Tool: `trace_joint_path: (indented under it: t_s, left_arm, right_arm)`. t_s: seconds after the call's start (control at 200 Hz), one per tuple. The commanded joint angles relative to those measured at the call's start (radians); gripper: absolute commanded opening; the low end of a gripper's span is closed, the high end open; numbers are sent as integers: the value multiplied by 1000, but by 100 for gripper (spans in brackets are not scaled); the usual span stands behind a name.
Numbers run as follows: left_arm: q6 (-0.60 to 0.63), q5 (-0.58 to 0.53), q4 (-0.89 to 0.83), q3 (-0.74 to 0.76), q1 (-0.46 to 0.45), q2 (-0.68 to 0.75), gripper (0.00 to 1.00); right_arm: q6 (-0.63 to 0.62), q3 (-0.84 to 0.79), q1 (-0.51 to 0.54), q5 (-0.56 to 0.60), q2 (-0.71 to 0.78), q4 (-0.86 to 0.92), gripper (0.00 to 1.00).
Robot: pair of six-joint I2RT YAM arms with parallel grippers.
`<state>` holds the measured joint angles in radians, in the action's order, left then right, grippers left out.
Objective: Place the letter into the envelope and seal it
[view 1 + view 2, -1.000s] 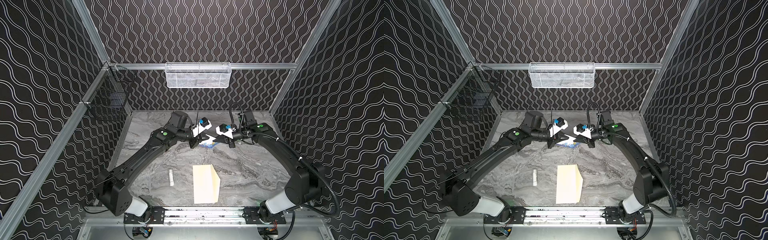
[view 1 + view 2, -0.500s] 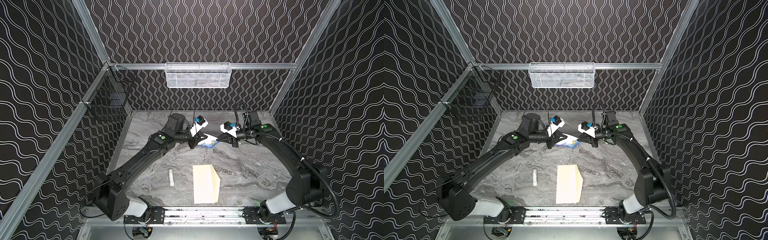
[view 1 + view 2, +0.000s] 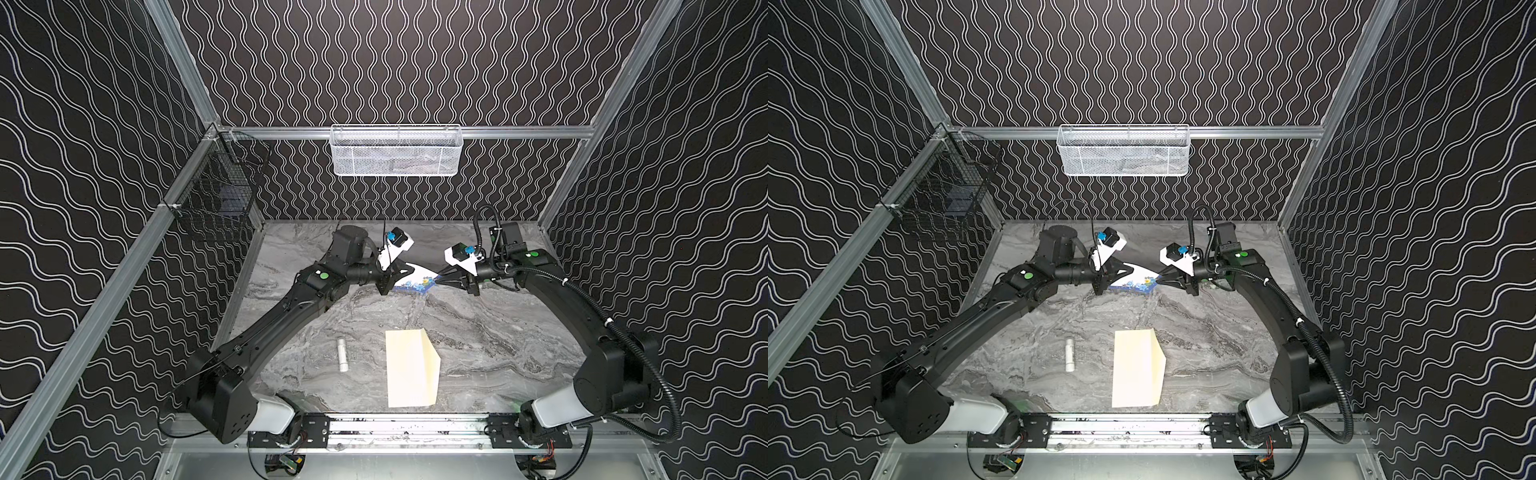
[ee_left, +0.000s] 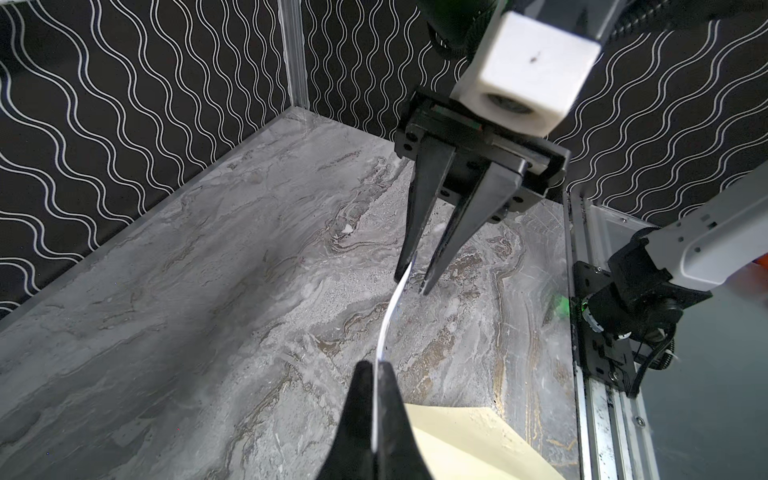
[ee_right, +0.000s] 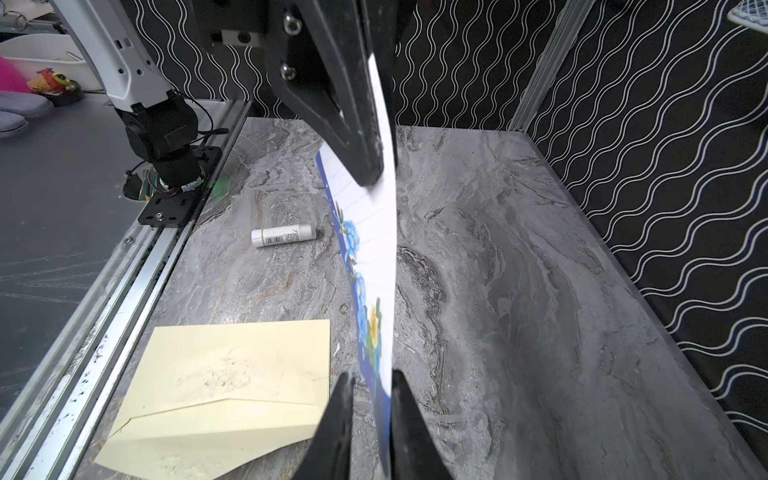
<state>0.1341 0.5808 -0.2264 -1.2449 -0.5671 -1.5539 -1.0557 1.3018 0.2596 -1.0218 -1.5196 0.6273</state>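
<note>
Since a second ago we have pulled apart: the left gripper pinches the letter on edge above the table; the right gripper has jaws narrowly parted around its other end. The envelope lies flat nearby.

We see a white letter bordered dark blue with blue-yellow flowers, a cream envelope, grey marbled table, black white-waved walls.

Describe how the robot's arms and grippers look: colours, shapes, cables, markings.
The left arm and right arm are black with white base segments and a green dot each. A ribbed black hose loops beside the right arm. The left gripper and right gripper have tapered black fingers under white camera blocks.
</note>
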Motion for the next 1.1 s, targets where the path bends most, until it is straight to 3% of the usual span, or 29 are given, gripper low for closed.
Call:
trace_joint_path:
  t_s: [0.0,0.05,0.35,0.43,0.505,0.56,0.616,1.091]
  left_arm:
    - [-2,3,31,2,7,6,0]
    - [2,0,32,5,7,9,0]
    - [9,-1,35,15,10,17,0]
    - [10,5,32,12,11,15,0]
    - [12,9,27,10,12,15,0]
    - [12,7,31,16,12,18,0]
    - [9,7,40,25,11,24,0]
    - [21,16,32,7,17,16,0]
  right_arm:
    - [-20,0,-3,-18,4,3,12]
    - [-27,3,-5,-20,2,14,0]
    - [-20,-13,-10,-16,12,-13,0]
    - [-22,-10,-11,-11,10,-11,14]
    - [-23,-12,-11,-12,9,-14,18]
    - [-23,-15,-11,-15,9,-15,14]
    - [-26,-16,-11,-19,6,-16,0]
    - [66,-109,-11,-12,65,-166,0]
